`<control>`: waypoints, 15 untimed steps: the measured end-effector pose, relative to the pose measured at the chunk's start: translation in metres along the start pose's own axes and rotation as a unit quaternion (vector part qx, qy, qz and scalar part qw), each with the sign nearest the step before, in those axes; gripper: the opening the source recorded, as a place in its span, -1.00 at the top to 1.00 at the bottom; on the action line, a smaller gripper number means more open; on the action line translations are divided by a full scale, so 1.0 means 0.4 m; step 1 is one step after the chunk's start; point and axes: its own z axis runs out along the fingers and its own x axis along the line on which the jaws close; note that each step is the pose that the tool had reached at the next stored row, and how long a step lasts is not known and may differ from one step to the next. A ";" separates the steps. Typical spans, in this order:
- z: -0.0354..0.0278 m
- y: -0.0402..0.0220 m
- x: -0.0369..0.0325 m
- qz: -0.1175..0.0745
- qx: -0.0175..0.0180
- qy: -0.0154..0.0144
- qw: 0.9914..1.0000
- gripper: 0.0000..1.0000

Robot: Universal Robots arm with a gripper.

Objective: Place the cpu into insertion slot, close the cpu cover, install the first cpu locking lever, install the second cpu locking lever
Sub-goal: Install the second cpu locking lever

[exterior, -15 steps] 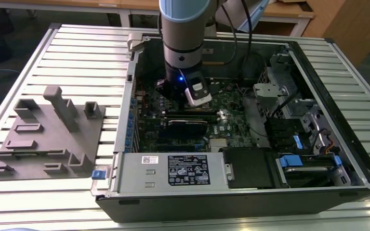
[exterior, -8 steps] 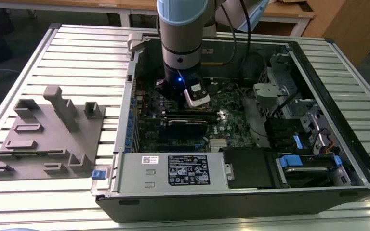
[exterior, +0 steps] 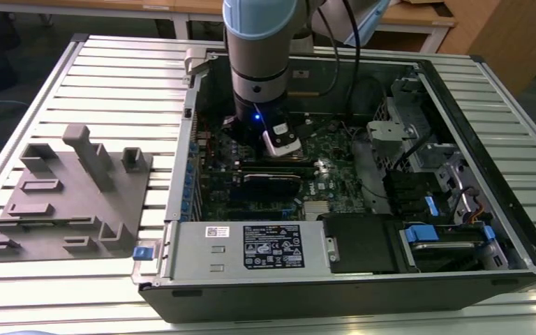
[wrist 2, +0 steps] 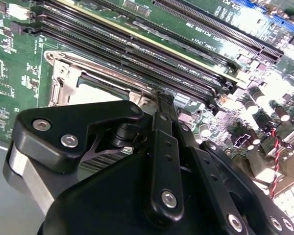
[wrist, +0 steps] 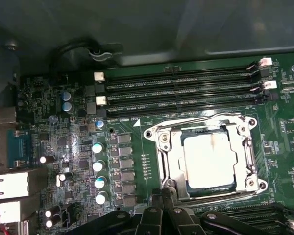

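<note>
The cpu [wrist: 208,159] lies flat in the insertion slot [wrist: 154,134], its silver-grey top showing through the window of the cpu cover [wrist: 169,161]. The cover lies down flat over it. Thin wire levers run along two opposite sides of the socket, one beside the memory slots [wrist: 201,122] and one on the gripper's side [wrist: 225,195]. My gripper [wrist: 162,192] hangs just over the socket's corner, its two black fingers pressed together with nothing seen between them. From behind the gripper [wrist 2: 164,100], the second wrist view shows the cpu [wrist 2: 95,93] and cover [wrist 2: 63,83] just beyond the fingertips.
Long black memory slots [wrist: 186,88] run beside the socket, and a row of capacitors [wrist: 99,166] stands on its other side. My arm [exterior: 259,63] reaches down into the open computer case [exterior: 519,209]. A grey fixture [exterior: 72,195] sits on the slatted table at the exterior view's left.
</note>
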 end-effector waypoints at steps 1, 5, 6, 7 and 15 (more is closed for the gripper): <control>0.001 0.000 0.002 0.000 0.000 0.000 1.000 0.79; 0.001 -0.001 0.008 0.000 -0.001 -0.001 1.000 0.79; 0.002 -0.001 0.009 0.000 -0.001 -0.001 1.000 0.79; 0.002 -0.002 0.009 0.000 -0.001 -0.001 1.000 0.79; 0.007 -0.002 0.011 0.000 -0.002 -0.001 1.000 0.79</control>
